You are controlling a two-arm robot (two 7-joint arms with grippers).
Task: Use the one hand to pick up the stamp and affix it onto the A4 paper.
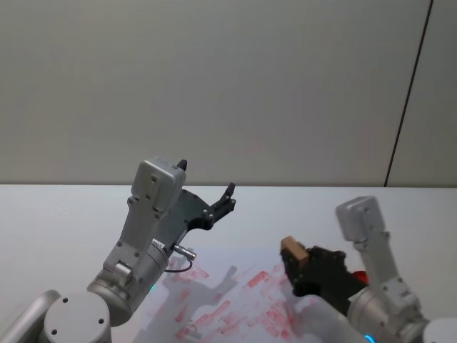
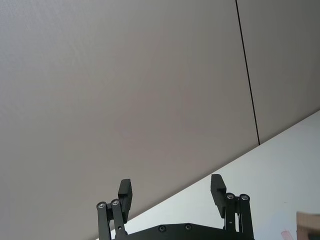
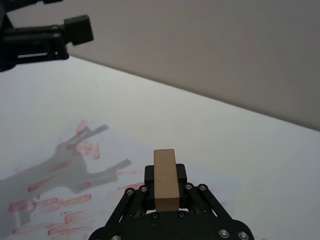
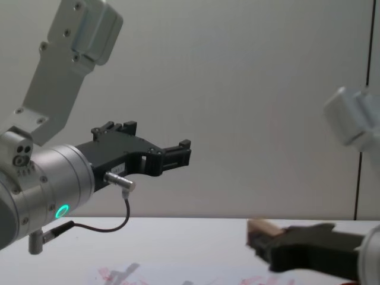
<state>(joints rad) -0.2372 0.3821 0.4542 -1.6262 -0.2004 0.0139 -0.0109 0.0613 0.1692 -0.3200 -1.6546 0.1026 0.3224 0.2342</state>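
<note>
The jaws of the right gripper (image 1: pixel 298 266) were closed on the stamp (image 3: pixel 165 179), clamping its lower part on two opposite sides, with the upper end standing free beyond the fingertips. The stamp was held in the air above the right part of the paper (image 1: pixel 235 286), not touching it.

Step in hand, as judged: pick-up was complete and the stamp was being carried to the sheet. The next move called for turning the printing face down toward the paper, lowering it straight and pressing it flat. Which face carried the ink could not be told.

The paper lay flat on the bench (image 3: pixel 240 140) and already bore many red prints across its near and middle area. A cleaner strip showed toward its far edge. Bare bench continued beyond that edge up to the wall (image 1: pixel 214 86), so a press placed too far out would have missed the sheet.

The left gripper (image 2: pixel 171 187) was raised high over the left part of the paper, jaws wide and holding nothing, and its shadow (image 3: pixel 85 165) fell on the sheet. It was well apart from the stamp, so the way down looked open.
</note>
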